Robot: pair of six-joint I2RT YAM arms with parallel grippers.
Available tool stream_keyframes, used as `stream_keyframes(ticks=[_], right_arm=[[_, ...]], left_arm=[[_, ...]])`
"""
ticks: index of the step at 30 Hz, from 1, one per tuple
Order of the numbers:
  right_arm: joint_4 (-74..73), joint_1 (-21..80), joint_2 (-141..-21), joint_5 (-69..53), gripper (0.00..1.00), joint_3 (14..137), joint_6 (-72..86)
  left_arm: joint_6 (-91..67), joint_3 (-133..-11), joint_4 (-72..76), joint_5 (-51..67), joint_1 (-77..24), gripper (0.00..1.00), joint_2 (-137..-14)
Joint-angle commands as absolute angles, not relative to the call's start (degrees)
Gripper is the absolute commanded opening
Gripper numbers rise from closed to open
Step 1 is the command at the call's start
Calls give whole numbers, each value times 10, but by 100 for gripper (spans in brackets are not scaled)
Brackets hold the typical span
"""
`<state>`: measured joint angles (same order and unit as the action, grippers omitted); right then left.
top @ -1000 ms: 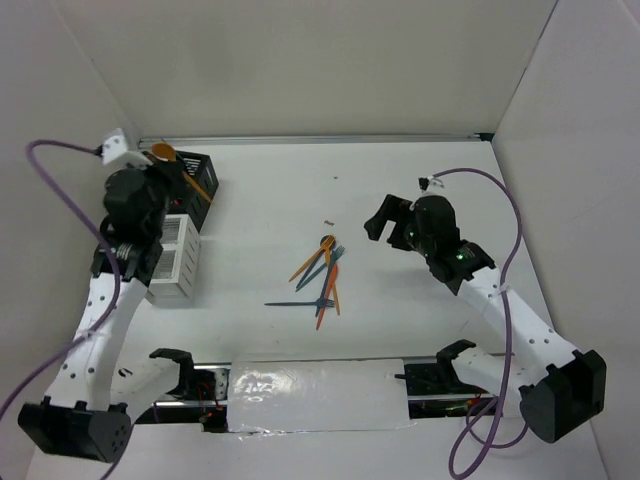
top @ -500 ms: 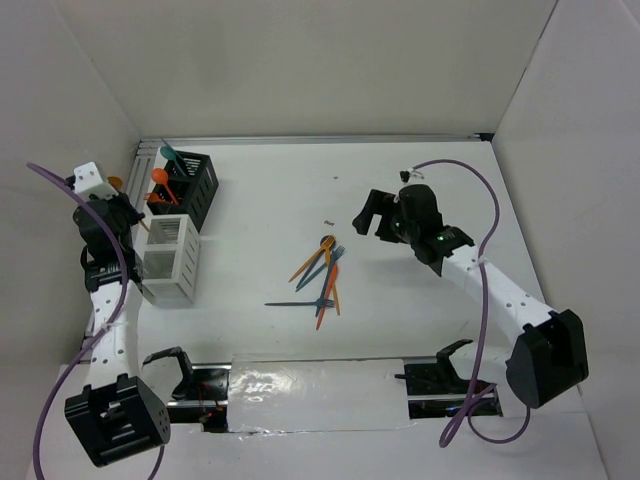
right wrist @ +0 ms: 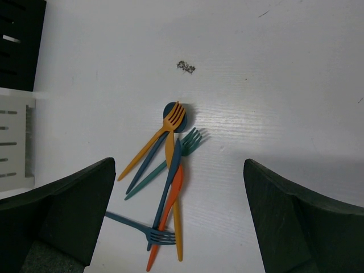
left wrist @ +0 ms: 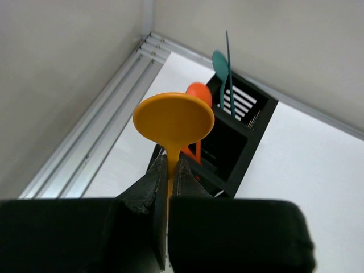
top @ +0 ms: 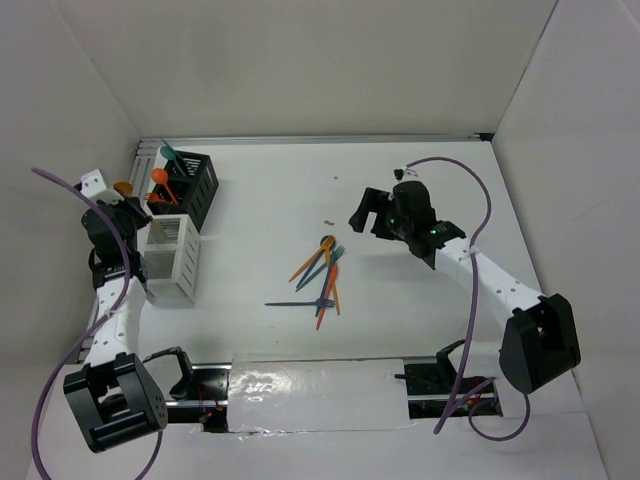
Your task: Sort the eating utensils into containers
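Observation:
My left gripper (left wrist: pixel 169 165) is shut on the handle of a yellow spoon (left wrist: pixel 173 119), bowl up. In the top view it (top: pixel 112 205) is left of the two caddies. The black caddy (left wrist: pixel 244 136) holds an orange spoon (left wrist: pixel 199 91) and a teal spoon (left wrist: pixel 220 61). The white caddy (top: pixel 172 258) stands just in front of the black one (top: pixel 195 185). Several forks, knives and a spoon in orange, yellow, teal and dark blue lie piled mid-table (top: pixel 322 275). My right gripper (right wrist: pixel 179 210) is open above the pile (right wrist: pixel 168 187), and is at the pile's far right in the top view (top: pixel 370 212).
Grey walls close in the table on the left, back and right. A metal rail (left wrist: pixel 96 136) runs along the left wall beside the black caddy. A small dark speck (right wrist: pixel 185 67) lies beyond the pile. A shiny taped strip (top: pixel 320 385) runs along the near edge.
My left arm swung from over the caddies out to their left, still holding the yellow spoon. My right gripper moved a little left and farther back, by the pile.

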<state>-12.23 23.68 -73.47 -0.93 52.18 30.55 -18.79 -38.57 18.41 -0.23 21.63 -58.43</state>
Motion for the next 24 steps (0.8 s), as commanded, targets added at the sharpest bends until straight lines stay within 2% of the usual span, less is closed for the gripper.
stream_keyframes(ticks=[1, 8, 11, 14, 15, 18, 19, 20, 24], right_arm=[[-85, 233, -744, -12, 100, 548, 306], [-84, 233, -753, -12, 100, 553, 302], [-84, 234, -759, -18, 100, 559, 300], [-90, 234, -757, -18, 100, 559, 298], [-90, 233, -754, -18, 100, 559, 299], [-96, 234, -749, -18, 100, 559, 304], [-96, 233, -742, -18, 100, 559, 305], [-96, 232, -742, -18, 100, 552, 306], [-101, 233, -726, -18, 100, 545, 311]], left_arm=[[-212, -371, 233, 2, 220, 8, -585], [-262, -331, 230, 2, 220, 11, -583], [-271, -338, 208, 2, 214, 17, -592], [-265, -345, 200, 1, 208, 41, -591], [-249, -345, 200, 1, 207, 54, -586], [-224, -359, 193, 9, 206, 68, -563], [-217, -375, 181, 15, 206, 79, -550], [-210, -387, 170, 16, 205, 84, -543], [-98, -446, 127, 130, 205, 86, -498]])
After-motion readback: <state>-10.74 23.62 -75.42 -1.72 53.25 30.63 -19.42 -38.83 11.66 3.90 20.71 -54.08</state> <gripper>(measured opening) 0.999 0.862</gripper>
